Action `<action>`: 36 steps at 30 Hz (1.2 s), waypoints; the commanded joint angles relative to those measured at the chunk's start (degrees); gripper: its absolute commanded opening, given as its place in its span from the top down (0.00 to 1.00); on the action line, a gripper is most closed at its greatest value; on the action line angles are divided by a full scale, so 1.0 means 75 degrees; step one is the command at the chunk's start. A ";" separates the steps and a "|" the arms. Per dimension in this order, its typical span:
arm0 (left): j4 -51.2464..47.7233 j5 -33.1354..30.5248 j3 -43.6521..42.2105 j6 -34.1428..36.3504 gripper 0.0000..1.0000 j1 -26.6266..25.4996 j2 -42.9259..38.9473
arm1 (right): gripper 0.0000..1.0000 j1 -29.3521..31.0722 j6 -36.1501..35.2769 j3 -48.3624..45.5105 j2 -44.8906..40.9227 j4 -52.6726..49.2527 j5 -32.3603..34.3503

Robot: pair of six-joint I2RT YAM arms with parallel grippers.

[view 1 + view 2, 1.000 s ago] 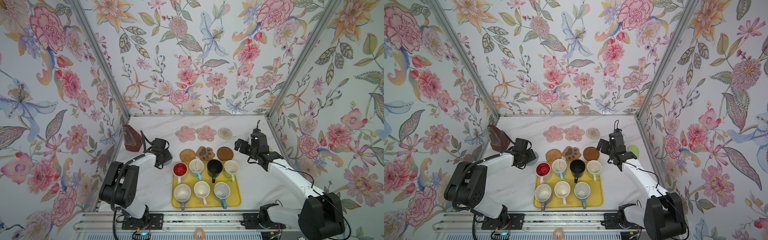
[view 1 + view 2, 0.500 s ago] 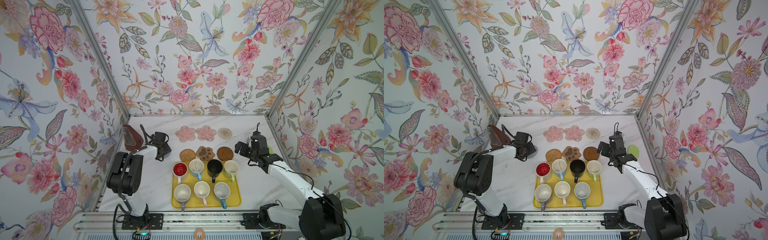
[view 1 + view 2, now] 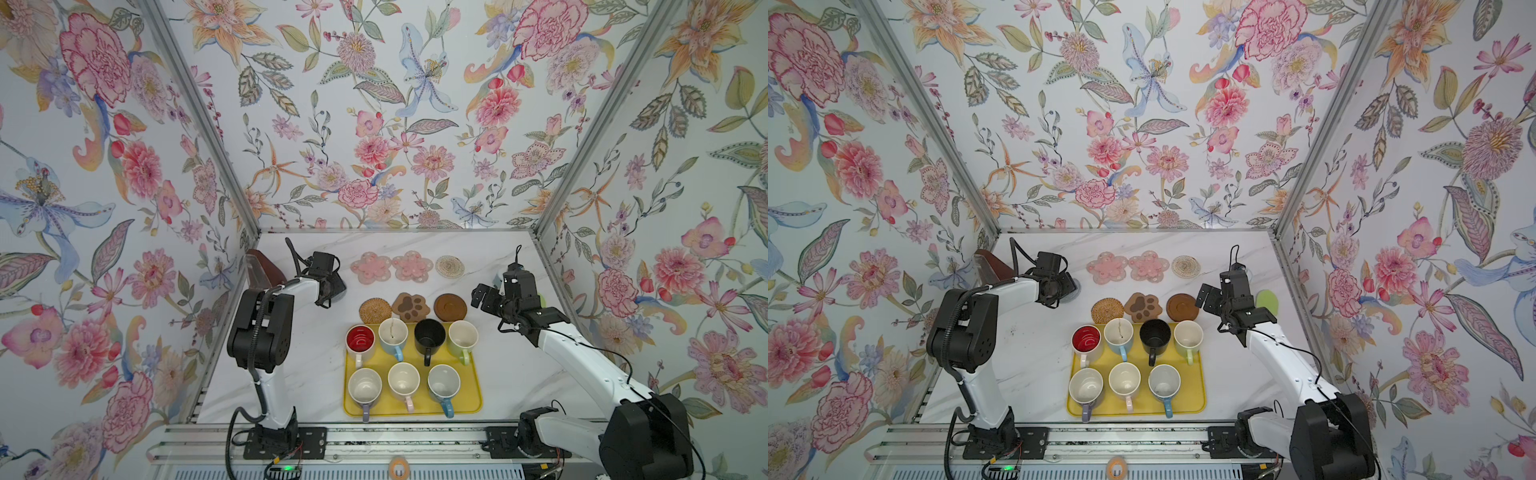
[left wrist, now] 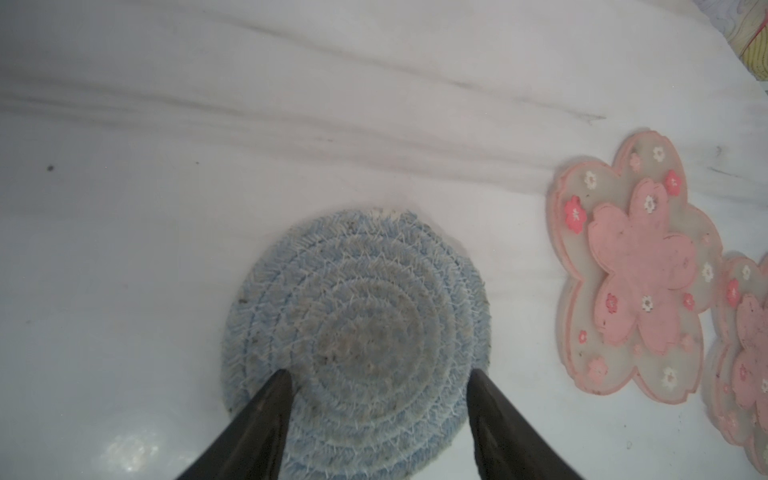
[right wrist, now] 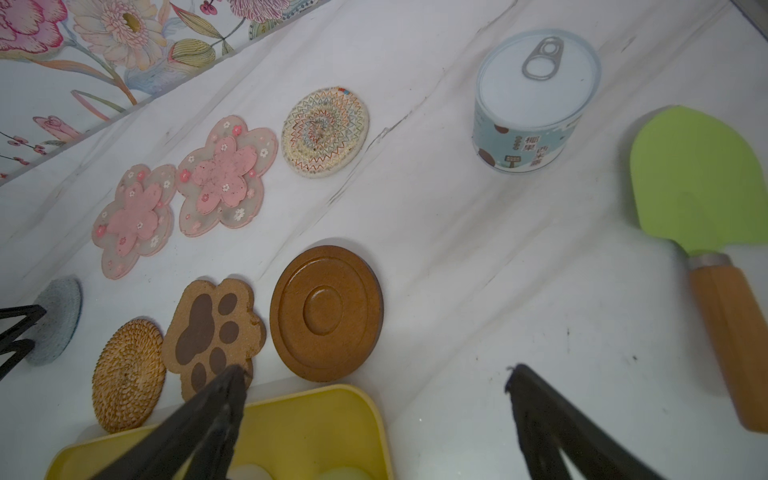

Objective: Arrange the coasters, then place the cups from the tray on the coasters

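Left jaws parted, tips over the grey-blue woven round coaster [image 4: 353, 332], flat on the marble desk [image 4: 124, 249], concentric rope rings, grubby centre, pink flower coaster [image 4: 636, 282] just beside, right jaws wide open, above the yellow tray [image 5: 311, 432] corner

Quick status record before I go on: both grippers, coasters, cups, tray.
left gripper: jaws open, over the grey woven coaster, which lies flat
right gripper: jaws wide open, empty, near the far right corner of the tray
other coasters: six, in two rows of three
grey woven coaster: apart, left of the rows
cups: seven, all on the tray, none on a coaster
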 commanded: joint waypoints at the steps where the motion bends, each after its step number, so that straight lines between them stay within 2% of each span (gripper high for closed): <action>1: -0.0459 0.0546 -0.0079 0.0046 0.31 0.0061 0.0401 | 0.01 -0.0048 0.0003 0.0354 0.0189 -0.0243 -0.0023; 8: -0.0201 0.0653 -0.0360 0.0121 0.31 0.0060 -0.0217 | 0.01 -0.0043 -0.0266 0.0762 0.0710 -0.0519 -0.0287; 14: -0.0239 0.0613 -0.0331 0.0588 0.26 0.0066 -0.1583 | 0.03 0.0102 -0.0536 0.1513 0.1546 -0.1011 -0.0477; 17: 0.0133 0.0532 -0.0691 0.0911 0.21 0.0065 -0.2537 | 0.05 0.0144 -0.0682 0.1801 0.1954 -0.1161 -0.0561; 21: 0.1007 0.0307 -0.1850 0.1158 0.14 0.0061 -0.4461 | 0.07 0.0147 -0.0961 0.2168 0.2458 -0.1422 -0.0790; 25: 0.1254 -0.0280 -0.2990 0.1171 0.01 0.0062 -0.6011 | 0.08 0.0135 -0.1244 0.2465 0.2931 -0.1673 -0.0791; 28: 0.1172 -0.0609 -0.3576 0.1174 0.01 0.0066 -0.6789 | 0.08 0.0113 -0.1380 0.2604 0.3277 -0.1754 -0.0794; 31: 0.0948 -0.0840 -0.3820 0.1195 0.01 0.0079 -0.7140 | 0.09 0.0114 -0.1439 0.2748 0.3575 -0.1774 -0.0829; 36: 0.0820 -0.0883 -0.3807 0.1252 0.01 0.0084 -0.7089 | 0.09 0.0142 -0.1498 0.2961 0.4026 -0.1771 -0.0849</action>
